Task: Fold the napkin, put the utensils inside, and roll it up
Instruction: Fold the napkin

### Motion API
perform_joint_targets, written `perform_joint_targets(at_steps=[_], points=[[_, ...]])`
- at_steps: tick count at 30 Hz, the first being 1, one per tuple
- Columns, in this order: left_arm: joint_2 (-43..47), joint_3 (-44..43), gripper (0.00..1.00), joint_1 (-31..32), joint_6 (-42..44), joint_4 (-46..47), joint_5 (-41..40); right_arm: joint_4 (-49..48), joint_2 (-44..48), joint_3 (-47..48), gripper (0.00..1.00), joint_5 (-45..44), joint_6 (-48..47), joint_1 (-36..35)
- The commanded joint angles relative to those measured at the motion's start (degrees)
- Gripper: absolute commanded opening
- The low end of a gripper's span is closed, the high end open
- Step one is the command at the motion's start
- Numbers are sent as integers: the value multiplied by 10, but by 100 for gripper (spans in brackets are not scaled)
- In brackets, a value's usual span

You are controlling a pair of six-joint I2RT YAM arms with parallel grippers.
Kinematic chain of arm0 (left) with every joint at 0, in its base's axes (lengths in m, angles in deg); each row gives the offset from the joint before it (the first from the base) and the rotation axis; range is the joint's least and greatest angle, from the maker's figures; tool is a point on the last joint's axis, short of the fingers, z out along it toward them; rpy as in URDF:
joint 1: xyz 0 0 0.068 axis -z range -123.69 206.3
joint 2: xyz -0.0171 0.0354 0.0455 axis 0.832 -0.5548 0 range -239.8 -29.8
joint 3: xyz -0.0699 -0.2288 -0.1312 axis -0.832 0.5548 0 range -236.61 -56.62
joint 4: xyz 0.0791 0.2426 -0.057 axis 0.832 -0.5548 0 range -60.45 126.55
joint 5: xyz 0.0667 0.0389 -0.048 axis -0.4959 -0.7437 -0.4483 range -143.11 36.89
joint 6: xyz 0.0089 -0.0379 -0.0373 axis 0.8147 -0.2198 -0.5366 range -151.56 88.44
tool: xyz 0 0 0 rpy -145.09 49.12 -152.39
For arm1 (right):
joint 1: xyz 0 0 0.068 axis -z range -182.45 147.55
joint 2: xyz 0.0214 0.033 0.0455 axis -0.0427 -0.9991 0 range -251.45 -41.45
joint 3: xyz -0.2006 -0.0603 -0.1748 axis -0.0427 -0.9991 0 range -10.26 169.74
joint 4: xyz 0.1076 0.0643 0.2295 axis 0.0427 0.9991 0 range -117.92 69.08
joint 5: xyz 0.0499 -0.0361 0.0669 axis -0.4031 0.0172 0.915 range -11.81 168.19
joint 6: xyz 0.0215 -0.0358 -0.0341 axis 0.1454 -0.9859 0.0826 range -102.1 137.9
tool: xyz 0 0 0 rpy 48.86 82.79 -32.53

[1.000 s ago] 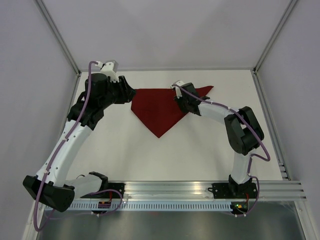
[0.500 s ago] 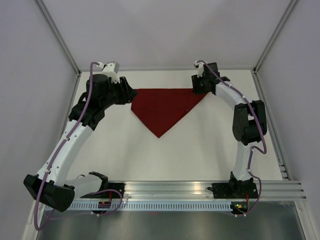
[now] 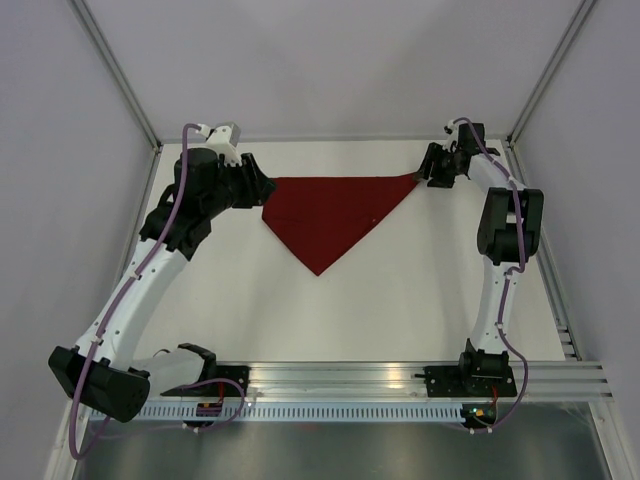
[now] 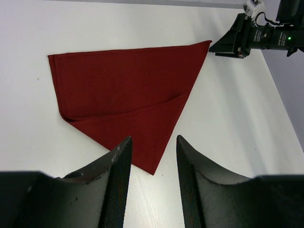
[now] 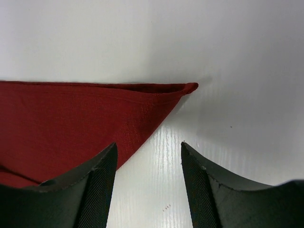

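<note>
- Counter (image 3: pixel 400 300): white, flat, grey walls on left, right and far sides.
- Metal rail (image 3: pixel 380 378): runs along the counter's near edge and both arm bases are bolted to it.
- Left arm (image 3: pixel 140 280): reaches from the near-left base up the left side, then bends right toward the napkin's far-left corner. A purple cable (image 3: pixel 180 180) runs along it.
- Right arm (image 3: pixel 505 230): stands up the right side, with its wrist turned left at the far-right of the counter.
- Napkin (image 3: pixel 330 210): dark red, folded to a triangle and lying flat in the far-middle of the counter. Its long edge is along the far side and its point faces near. The left wrist view shows two layers, with the upper layer's edge crossing the cloth (image 4: pixel 123 90).
- Left pincer (image 3: pixel 262 187): released, fingers (image 4: pixel 118 161) apart, holding nothing. The napkin's near point shows in the gap between them. The fingertips don't touch the cloth.
- Right pincer (image 3: pixel 425 172): released, fingers (image 5: pixel 97 180) apart, empty. It sits just right of the napkin's far-right corner (image 5: pixel 190 87). In the right wrist view that corner tip lies just ahead of the gap, one finger overlaps the cloth edge and the other is over bare counter.
</note>
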Motion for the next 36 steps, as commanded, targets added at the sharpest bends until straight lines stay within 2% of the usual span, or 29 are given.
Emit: perform_joint_targets(at_steps=[1,9,13,20,28,33,36], points=[[0,7,47,0,-16,24,17,-12,-24,28,62,63,75,7],[1,12,47,0,-18,26,15,-75,-51,17,58,88,139,19],[2,14,47,0,-17,25,15,-113,-53,3,49,90,166,23],[1,21,47,0,-17,25,15,-160,-46,-17,25,98,183,24],[-5,29,47,0,-18,31,17,-185,4,-45,6,97,124,10],[-4,29,47,0,-18,32,18,-188,36,-69,1,91,96,-3],[-3,30,47,0,-18,31,19,-192,67,-91,0,84,68,-16]])
